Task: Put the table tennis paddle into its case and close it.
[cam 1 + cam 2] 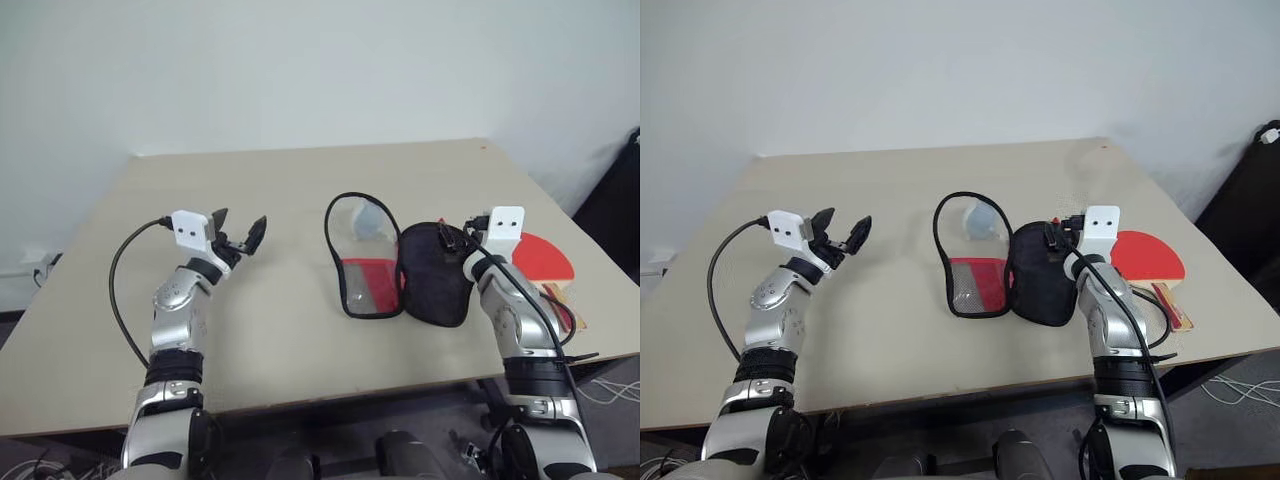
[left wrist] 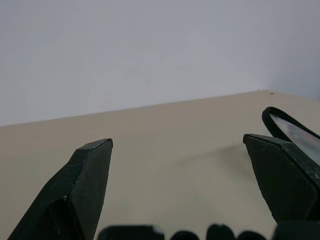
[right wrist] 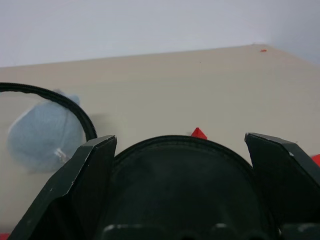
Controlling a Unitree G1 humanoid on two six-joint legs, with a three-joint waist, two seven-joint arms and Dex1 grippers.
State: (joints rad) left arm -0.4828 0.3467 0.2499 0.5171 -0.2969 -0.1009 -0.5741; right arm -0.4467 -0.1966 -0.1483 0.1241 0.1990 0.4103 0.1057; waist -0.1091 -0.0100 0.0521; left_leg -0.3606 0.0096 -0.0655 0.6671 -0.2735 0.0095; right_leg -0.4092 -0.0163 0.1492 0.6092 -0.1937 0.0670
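Paddle near table's right edge, just right of open right gripper above opened case; open left gripper farther.

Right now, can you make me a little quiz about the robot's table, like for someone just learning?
1. True or false: the paddle is already inside the case.
2. Which gripper hovers over the case's black half: left or right?
3. Fill in: both grippers' fingers are ____.

Key: 1 false, it lies on the table beside the open case. 2 right. 3 open.
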